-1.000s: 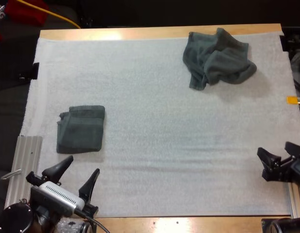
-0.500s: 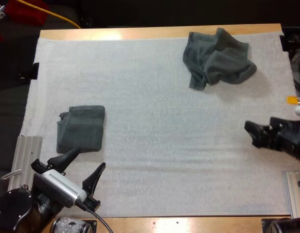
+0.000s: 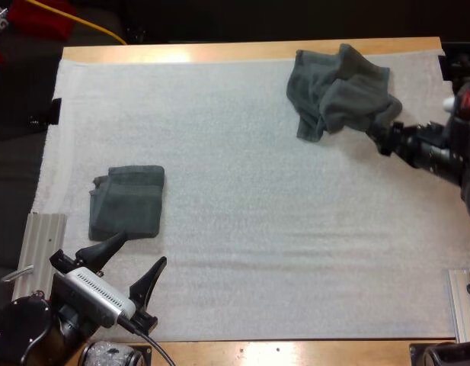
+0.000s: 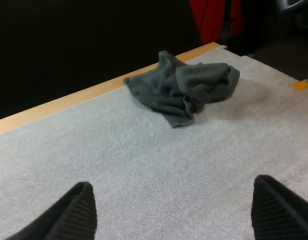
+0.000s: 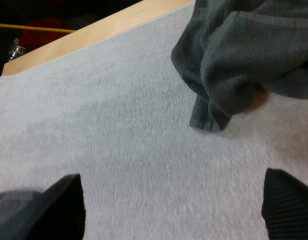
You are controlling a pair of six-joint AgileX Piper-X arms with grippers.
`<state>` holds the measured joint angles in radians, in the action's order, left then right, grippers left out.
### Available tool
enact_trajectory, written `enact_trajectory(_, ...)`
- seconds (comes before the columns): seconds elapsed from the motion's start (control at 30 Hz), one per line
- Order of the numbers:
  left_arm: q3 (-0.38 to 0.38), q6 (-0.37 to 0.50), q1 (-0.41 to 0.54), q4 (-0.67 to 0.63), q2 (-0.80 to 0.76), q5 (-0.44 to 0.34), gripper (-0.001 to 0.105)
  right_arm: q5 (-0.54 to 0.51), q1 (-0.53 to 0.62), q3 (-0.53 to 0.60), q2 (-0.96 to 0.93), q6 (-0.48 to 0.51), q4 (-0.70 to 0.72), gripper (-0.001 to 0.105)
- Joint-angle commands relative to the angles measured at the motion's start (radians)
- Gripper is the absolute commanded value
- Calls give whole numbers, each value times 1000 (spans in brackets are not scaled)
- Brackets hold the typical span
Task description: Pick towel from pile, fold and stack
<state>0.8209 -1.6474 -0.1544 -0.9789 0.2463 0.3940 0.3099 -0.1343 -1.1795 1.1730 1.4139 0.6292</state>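
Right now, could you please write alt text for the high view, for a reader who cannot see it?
A crumpled dark grey-green towel lies far right on a white mat, the open right gripper at its near right edge. A folded dark grey-green towel lies at the mat's left, with the open left gripper on its near side.

A broad stretch of the white mat (image 3: pixel 250 213) is being left bare across the middle, between the two towels, and free passage is being offered there from either side. The far right part is being taken up by the crumpled towel (image 3: pixel 341 91), with the right gripper (image 3: pixel 379 139) being held just beside its near edge, fingers apart. The near left is being occupied by the folded towel (image 3: pixel 128 202), with the left gripper (image 3: pixel 145 248) being held spread at its near edge.
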Motion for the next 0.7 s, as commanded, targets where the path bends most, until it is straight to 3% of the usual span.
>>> enact_trajectory(0.0, 8, -4, -3, 12, 0, 6, 62, 1, -5, -24, 34, -19, -12, 71)
enact_trajectory(0.17, 8, -4, -3, 12, 0, 6, 62, -8, -72, -62, 144, -59, -80, 71)
enact_trajectory(0.4, 8, -4, -3, 12, 0, 6, 62, -135, -151, -117, 282, -103, -113, 71)
enact_trajectory(0.67, 8, -4, -3, 12, 0, 6, 62, -173, -158, -173, 409, -145, -167, 71)
